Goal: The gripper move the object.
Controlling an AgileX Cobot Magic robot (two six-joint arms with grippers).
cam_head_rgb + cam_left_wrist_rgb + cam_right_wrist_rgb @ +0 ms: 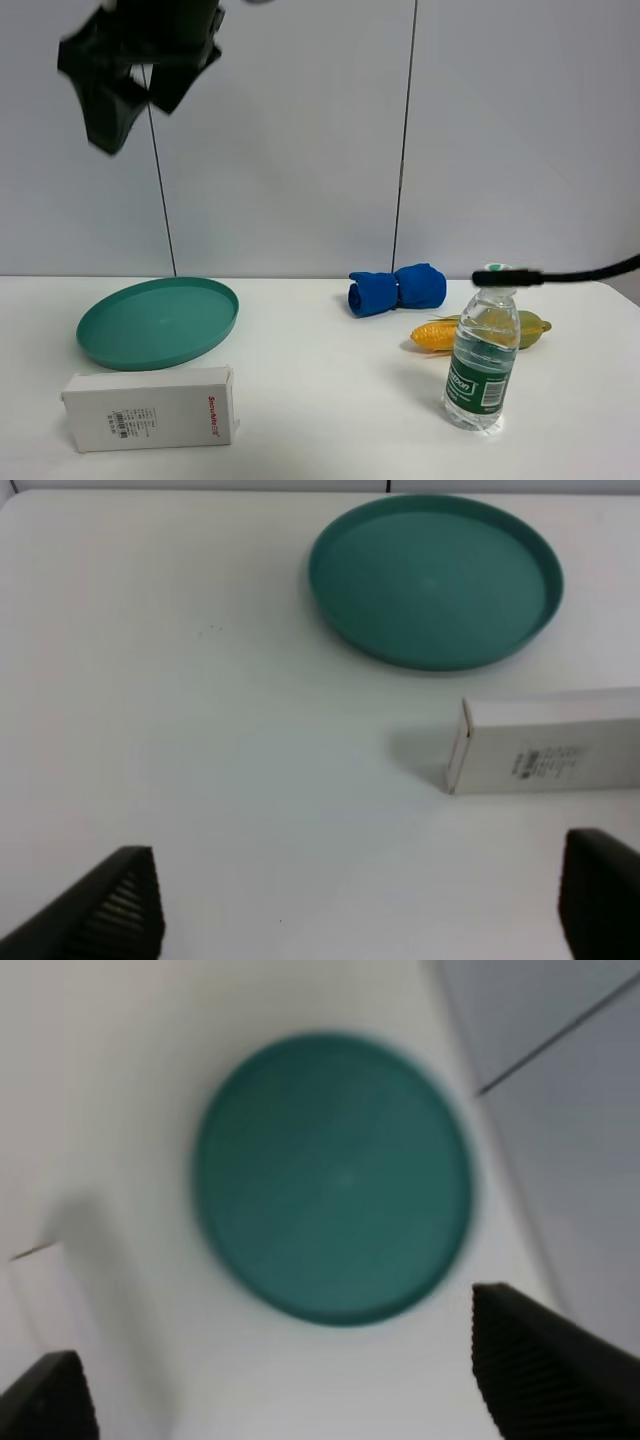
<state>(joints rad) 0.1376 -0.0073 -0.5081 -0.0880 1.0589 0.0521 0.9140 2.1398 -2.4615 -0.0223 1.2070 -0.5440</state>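
The white box (150, 408) with red lettering and a barcode label stands on its long narrow side near the table's front left. It sits just in front of a green plate (160, 322). My right gripper (135, 125) hangs high above the plate, reached across to the left, fingers spread and empty. In the right wrist view the gripper (270, 1328) looks straight down on the blurred plate (330, 1180), with the box (40, 1300) at the edge. My left gripper (357, 845) is open and empty, apart from the box (550, 750) and the plate (430, 580).
A clear green-labelled water bottle (482, 365) stands at the front right. Behind it lie a yellow corn cob (440, 335) and a rolled blue cloth (397, 289). A thin black cable (560, 275) runs in from the right edge above the bottle.
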